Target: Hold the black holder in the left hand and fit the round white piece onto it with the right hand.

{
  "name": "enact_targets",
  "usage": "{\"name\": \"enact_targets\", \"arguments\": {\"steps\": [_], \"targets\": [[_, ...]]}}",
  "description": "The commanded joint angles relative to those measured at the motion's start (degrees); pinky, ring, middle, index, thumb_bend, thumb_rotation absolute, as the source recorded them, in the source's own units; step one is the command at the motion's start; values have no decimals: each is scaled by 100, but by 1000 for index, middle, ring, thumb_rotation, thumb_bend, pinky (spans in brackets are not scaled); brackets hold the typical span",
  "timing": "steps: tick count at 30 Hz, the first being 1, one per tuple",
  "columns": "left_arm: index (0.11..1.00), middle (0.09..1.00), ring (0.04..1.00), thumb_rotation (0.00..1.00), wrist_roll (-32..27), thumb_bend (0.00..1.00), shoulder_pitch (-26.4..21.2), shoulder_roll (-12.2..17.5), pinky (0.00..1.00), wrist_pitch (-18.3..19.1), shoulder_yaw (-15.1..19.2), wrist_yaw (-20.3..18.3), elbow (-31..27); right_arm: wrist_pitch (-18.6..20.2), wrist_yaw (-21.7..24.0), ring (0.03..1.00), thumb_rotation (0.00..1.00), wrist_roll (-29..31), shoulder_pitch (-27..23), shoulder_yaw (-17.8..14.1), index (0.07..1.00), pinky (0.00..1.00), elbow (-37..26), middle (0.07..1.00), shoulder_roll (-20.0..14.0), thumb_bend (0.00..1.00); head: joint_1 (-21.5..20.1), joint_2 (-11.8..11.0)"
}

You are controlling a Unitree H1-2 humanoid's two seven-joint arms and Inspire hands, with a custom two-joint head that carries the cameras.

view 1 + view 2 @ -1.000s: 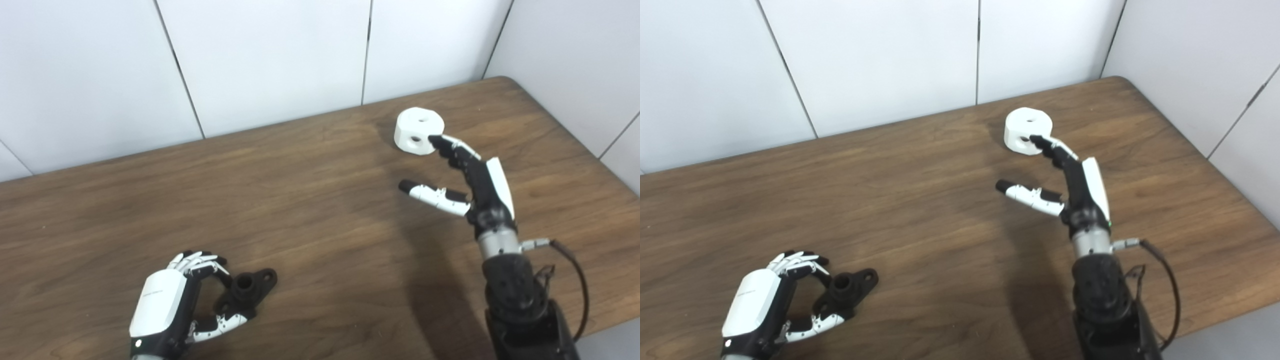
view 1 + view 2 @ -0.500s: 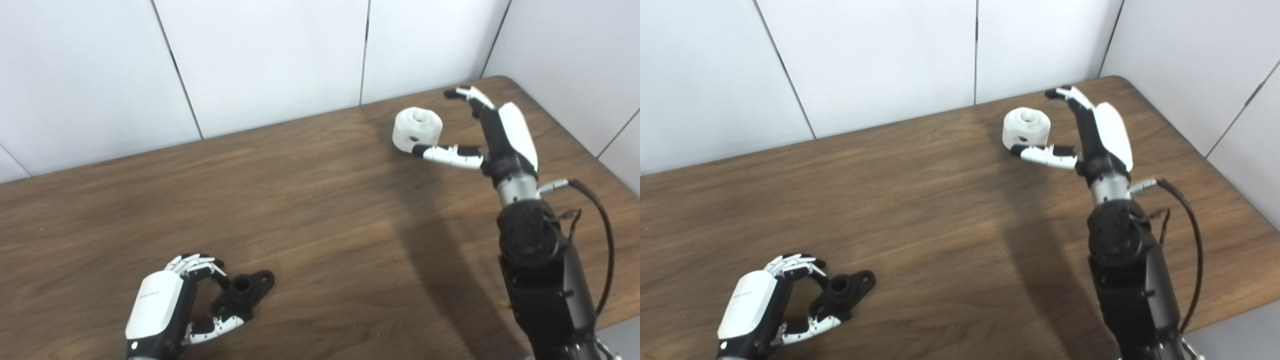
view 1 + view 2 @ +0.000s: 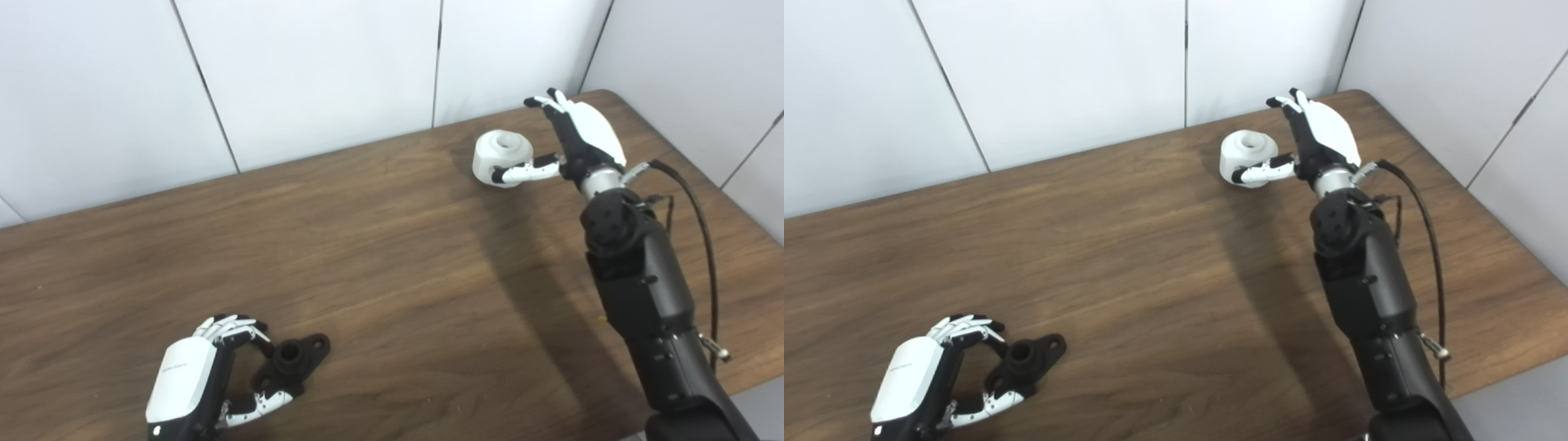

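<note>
The black holder lies on the wooden table at the near left. My left hand curls around its left end, fingers on the far side and thumb on the near side, touching it. The round white piece stands at the far right of the table, hole facing up. My right hand is open around it: the thumb lies against its near side and the fingers reach past its right side, above it. It also shows in the right eye view.
White wall panels stand right behind the table's far edge. The table's right corner and edge lie close to my right arm, with a black cable hanging beside it.
My right hand has moved farther up the table and turned; its thumb now lies against the white piece's near side. My left hand keeps its pose at the holder. The camera shifted slightly.
</note>
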Motion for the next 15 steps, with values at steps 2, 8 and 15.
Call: {"name": "enact_targets", "arguments": {"steps": [2,8,15], "targets": [[485,726,810,43,61,520,39,64,901,-16,39,-19,-19,-15,-72,1000,335,-113,-421,64,877,1000,144,1000,-311,974,-17,8],[485,725,810,43,54,520,45,53,903,5,44,-45,-35,-13,-32,1000,337,-107,-685,229,869,1000,656,1000,-458,952,-14,15],[485,726,813,43,59,520,48,59,905,-13,39,-33,-23,-12,-21,1000,345,-120,-867,278,844,1000,1008,996,-505,936,14,19]]}}
